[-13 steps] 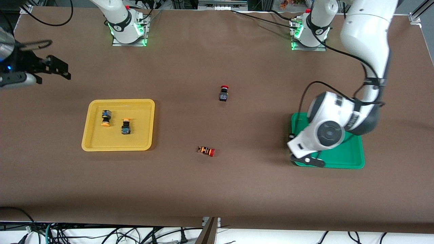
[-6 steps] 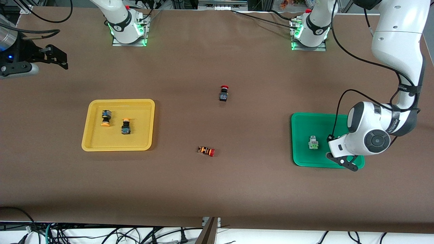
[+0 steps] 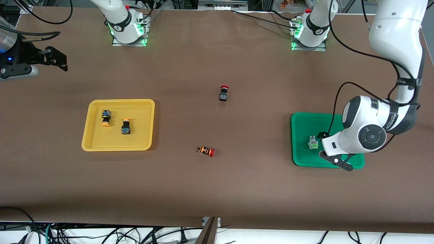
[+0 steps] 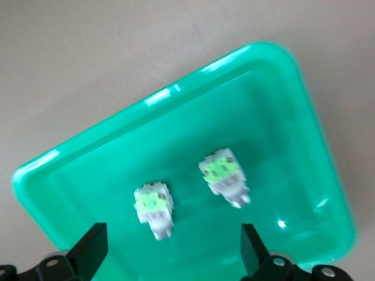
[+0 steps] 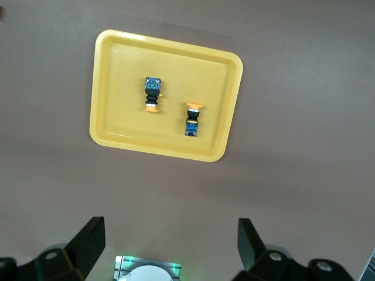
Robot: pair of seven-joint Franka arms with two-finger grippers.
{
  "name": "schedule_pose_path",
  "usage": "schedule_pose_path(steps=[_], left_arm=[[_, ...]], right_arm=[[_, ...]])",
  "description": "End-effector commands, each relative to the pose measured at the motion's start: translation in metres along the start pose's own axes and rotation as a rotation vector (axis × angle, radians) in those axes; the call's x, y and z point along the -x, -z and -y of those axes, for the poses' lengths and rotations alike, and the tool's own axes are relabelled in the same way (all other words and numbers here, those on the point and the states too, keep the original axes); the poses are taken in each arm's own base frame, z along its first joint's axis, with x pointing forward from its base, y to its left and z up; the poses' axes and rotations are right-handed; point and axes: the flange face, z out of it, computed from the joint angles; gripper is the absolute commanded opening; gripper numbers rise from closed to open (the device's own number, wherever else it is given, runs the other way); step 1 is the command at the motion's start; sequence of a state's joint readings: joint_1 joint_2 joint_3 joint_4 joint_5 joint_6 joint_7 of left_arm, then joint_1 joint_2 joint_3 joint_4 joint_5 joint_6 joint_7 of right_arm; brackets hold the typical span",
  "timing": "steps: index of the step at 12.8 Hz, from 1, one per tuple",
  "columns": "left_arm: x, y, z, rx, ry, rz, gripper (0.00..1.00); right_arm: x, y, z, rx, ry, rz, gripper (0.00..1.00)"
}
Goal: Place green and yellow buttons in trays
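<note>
Green tray point(image 4: 88, 152) holds two green buttons point(image 4: 153, 208) beneath the spread, empty left gripper point(image 4: 170, 257); front view shows one.

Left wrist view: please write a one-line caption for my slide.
Open left claw hovers over the green tray, where two green buttons lie side by side, apart.

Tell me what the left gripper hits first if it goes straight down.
Probably the green tray: the open left gripper points down at it, with two green buttons lying between its fingers' line. Depth is unclear.
</note>
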State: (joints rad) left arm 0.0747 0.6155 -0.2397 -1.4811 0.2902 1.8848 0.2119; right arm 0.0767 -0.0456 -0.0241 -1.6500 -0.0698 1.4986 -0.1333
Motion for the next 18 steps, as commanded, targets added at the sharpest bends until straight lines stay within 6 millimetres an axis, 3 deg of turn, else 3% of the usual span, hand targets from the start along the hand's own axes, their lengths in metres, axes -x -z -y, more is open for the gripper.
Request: schedule_pose_path(steps=[1, 5, 6, 7, 8, 9, 11, 13, 15, 18], left_arm=[[0.009, 0.088, -0.045, 0.008, 0.12, -0.022, 1.0], [0.059, 0.218, -0.071, -0.041, 0.16, -0.1, 1.0], [0.074, 0.242, -0.079, -0.043, 0.164, -0.133, 1.0], [0.099, 0.262, -0.066, -0.007, 0.22, -0.168, 1.0], [0.116, 0.269, -0.052, 0.064, 0.267, -0.188, 1.0], [0.134, 0.274, -0.024, 0.101, 0.33, -0.216, 1.0], [0.163, 0.27, -0.019, 0.074, 0.349, -0.271, 1.0], [0.187, 0.255, -0.013, 0.042, 0.373, -0.271, 1.0], [0.188, 0.249, -0.013, 0.05, 0.374, -0.255, 1.0], [0.185, 0.258, -0.011, 0.059, 0.368, -0.199, 1.0]], right_arm=[[-0.003, 0.005, -0.005, 0.01, 0.005, 0.014, 1.0], [-0.003, 0.005, -0.006, 0.008, 0.002, 0.014, 1.0], [-0.003, 0.005, -0.006, 0.008, 0.002, 0.014, 1.0], [-0.003, 0.005, -0.006, 0.008, 0.002, 0.014, 1.0], [-0.003, 0.005, -0.006, 0.008, 0.0, 0.014, 1.0], [-0.003, 0.005, -0.006, 0.008, 0.0, 0.014, 1.0], [-0.003, 0.005, -0.006, 0.006, 0.001, 0.014, 1.0], [-0.003, 0.004, -0.006, 0.006, 0.001, 0.015, 1.0], [-0.003, 0.005, -0.006, 0.006, 0.001, 0.014, 1.0], [-0.002, 0.004, -0.007, 0.006, -0.001, 0.015, 1.0]])
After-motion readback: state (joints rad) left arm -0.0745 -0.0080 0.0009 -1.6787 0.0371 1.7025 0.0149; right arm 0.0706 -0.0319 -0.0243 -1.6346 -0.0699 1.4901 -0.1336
